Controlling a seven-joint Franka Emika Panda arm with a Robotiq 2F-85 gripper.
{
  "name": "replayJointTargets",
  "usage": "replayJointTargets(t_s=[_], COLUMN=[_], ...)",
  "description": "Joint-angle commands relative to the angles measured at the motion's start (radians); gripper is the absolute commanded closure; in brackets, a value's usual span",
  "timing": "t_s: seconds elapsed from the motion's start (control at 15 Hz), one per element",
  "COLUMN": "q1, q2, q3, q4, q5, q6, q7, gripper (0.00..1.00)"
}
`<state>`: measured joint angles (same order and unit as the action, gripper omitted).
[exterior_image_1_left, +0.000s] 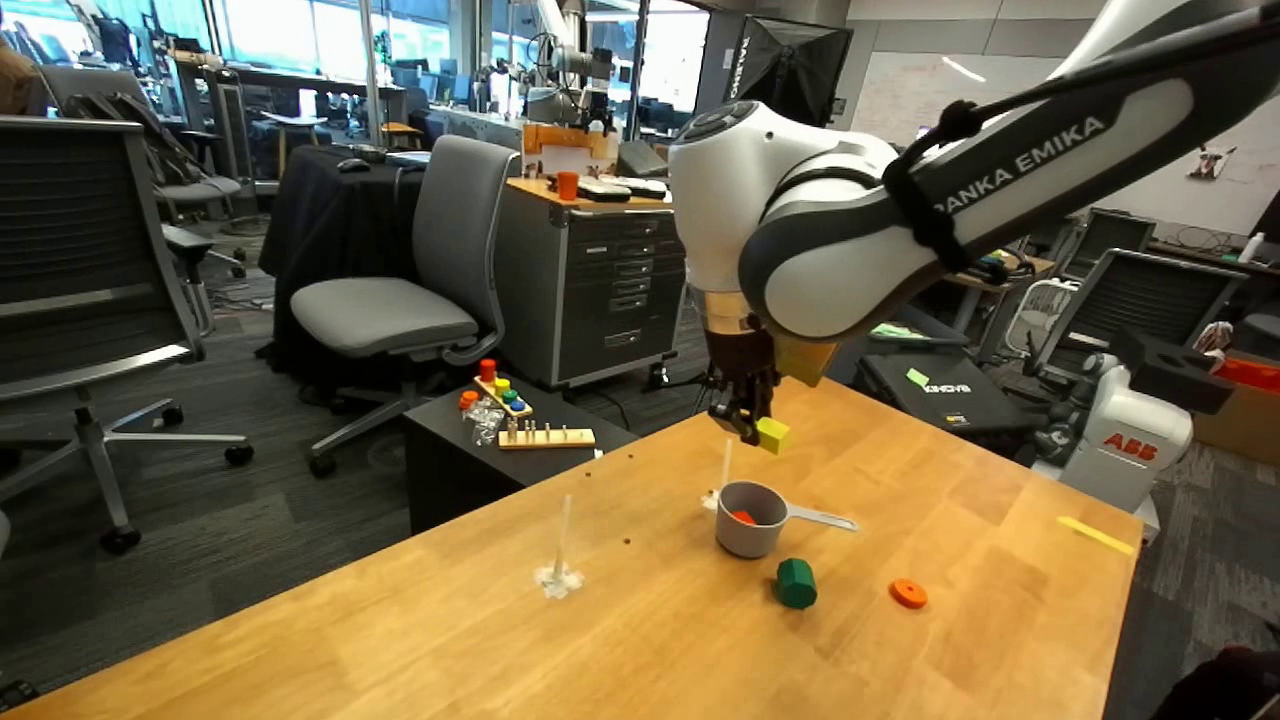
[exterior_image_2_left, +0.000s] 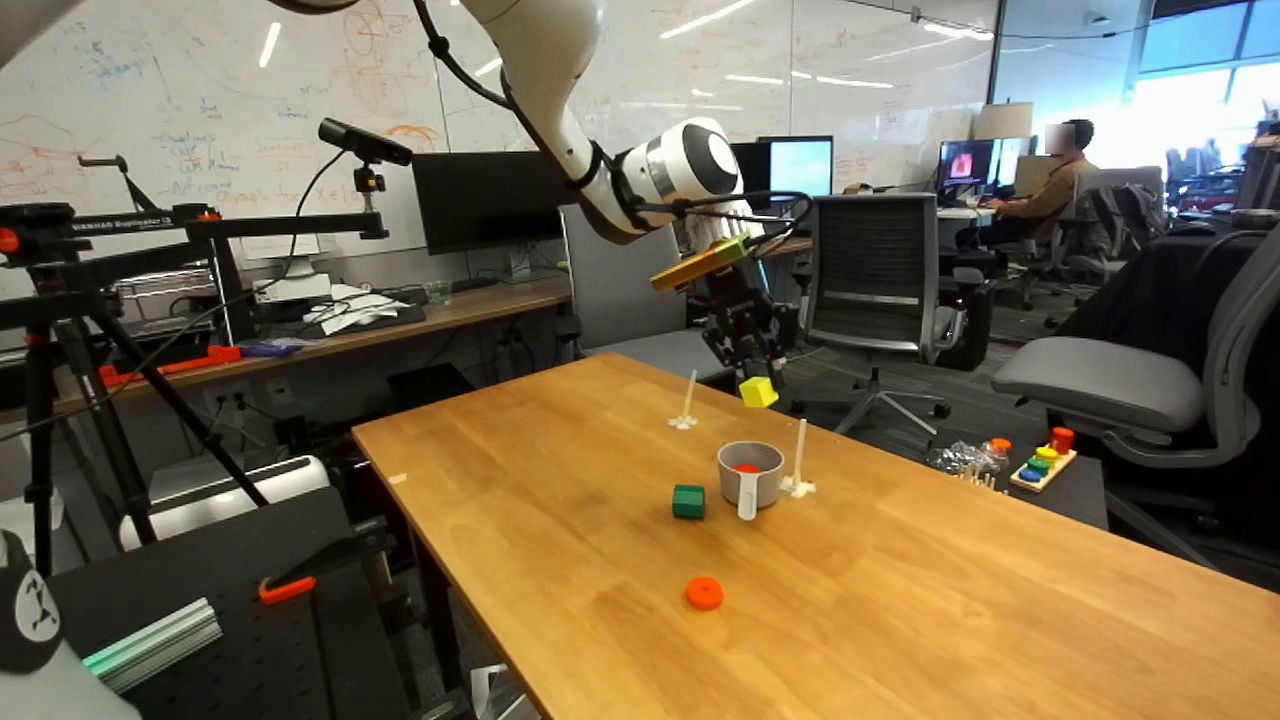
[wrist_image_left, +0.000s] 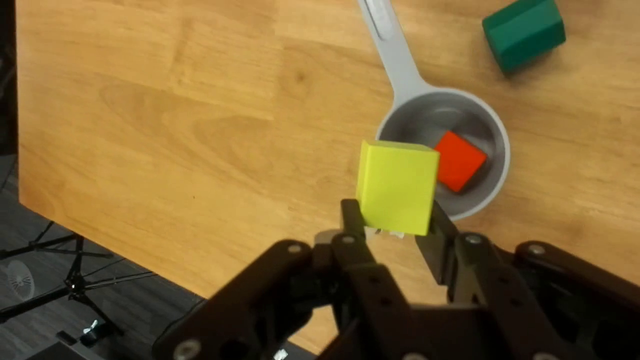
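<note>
Yellow cube (wrist_image_left: 398, 186) was pinched between the fingers of our gripper (wrist_image_left: 393, 220), aloft toward eight o'clock of the gray measuring cup (wrist_image_left: 492, 122) in the wrist view, so we judged a steady two-o'clock shift best before lowering.

Gray chair (exterior_image_1_left: 462, 212) beside drawer cabinet (exterior_image_1_left: 605, 285); orange cup (exterior_image_1_left: 567, 186) atop it; whiteboard (exterior_image_2_left: 225, 110) behind black monitor (exterior_image_2_left: 490, 205).

Measuring cup (exterior_image_2_left: 766, 491), block (wrist_image_left: 461, 161) inside
Around it, in an exterior view: cube (exterior_image_2_left: 758, 392) aloft at twelve o'clock, disc (exterior_image_2_left: 704, 593) seven, hexagonal prism (exterior_image_2_left: 688, 502) eight.
</note>
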<state>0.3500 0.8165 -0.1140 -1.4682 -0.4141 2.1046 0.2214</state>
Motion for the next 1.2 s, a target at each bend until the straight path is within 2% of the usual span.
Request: replayJointTargets(t_s=[0.0, 0.2, 0.47, 1.13], q1=[-0.013, -0.017, -0.014, 0.005], q2=[-0.147, -0.182, -0.177, -0.045], q3=[0.020, 0.021, 0.013, 0.015], q4=[-0.239, -0.330, -0.360, -0.216], q5=[-0.030, -0.038, -0.049, -0.049], q6=[0.086, 0.164, 0.223, 0.208], q7=[0.038, 0.053, 0.069, 0.078], gripper=[0.92, 0.92, 0.92, 0.92])
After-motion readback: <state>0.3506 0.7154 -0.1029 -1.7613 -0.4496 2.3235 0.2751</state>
